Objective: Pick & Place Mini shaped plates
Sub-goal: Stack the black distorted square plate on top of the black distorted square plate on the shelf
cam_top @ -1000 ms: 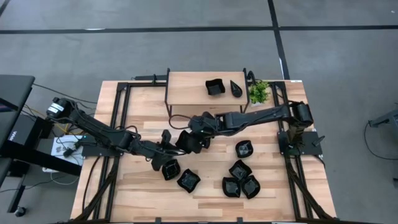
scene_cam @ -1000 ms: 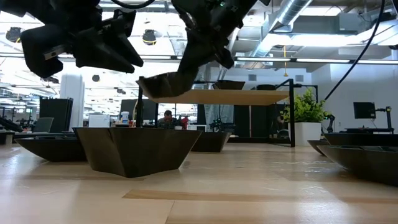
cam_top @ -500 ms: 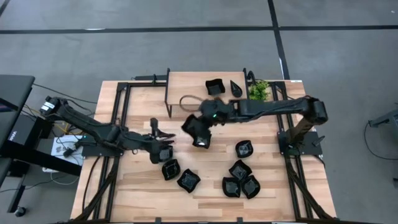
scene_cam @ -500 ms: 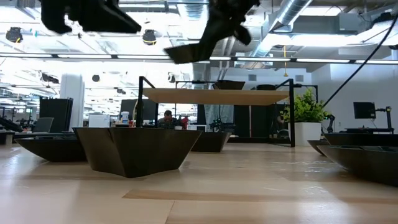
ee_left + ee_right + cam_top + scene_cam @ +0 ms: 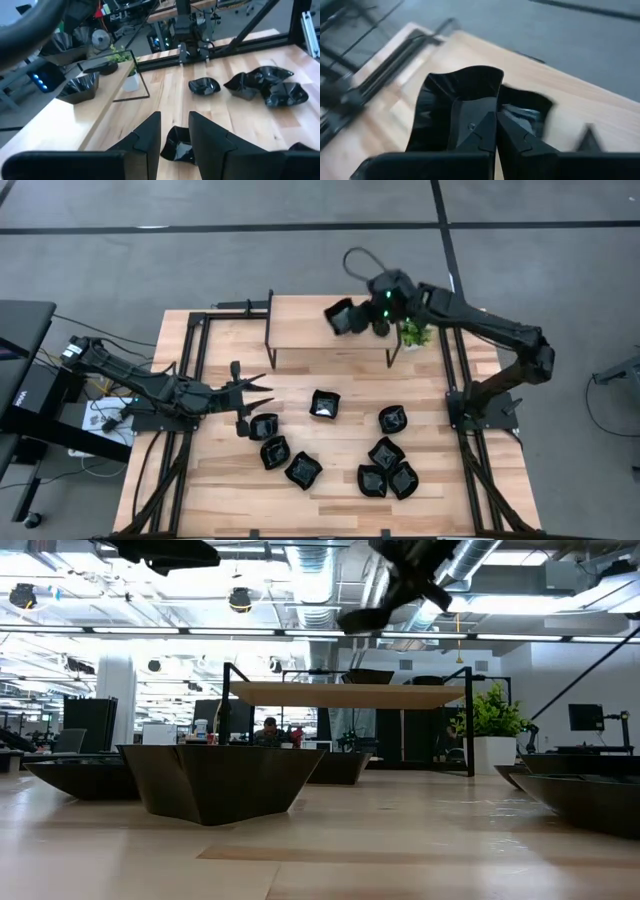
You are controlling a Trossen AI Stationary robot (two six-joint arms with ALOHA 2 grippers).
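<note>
While right fingers (image 5: 492,131) pinch a plate (image 5: 455,107), the arm reaches over the shelf (image 5: 300,320).

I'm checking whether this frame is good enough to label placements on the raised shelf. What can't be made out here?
- High view: the right gripper and its held plate cover the shelf, hiding any dishes beneath.
- Right wrist view: the held plate blocks the spot under it; the background is blurred.
- Low view: the shelf top is edge-on, and near plates hide those behind.
- Left wrist view: the left gripper partly covers one plate.
</note>
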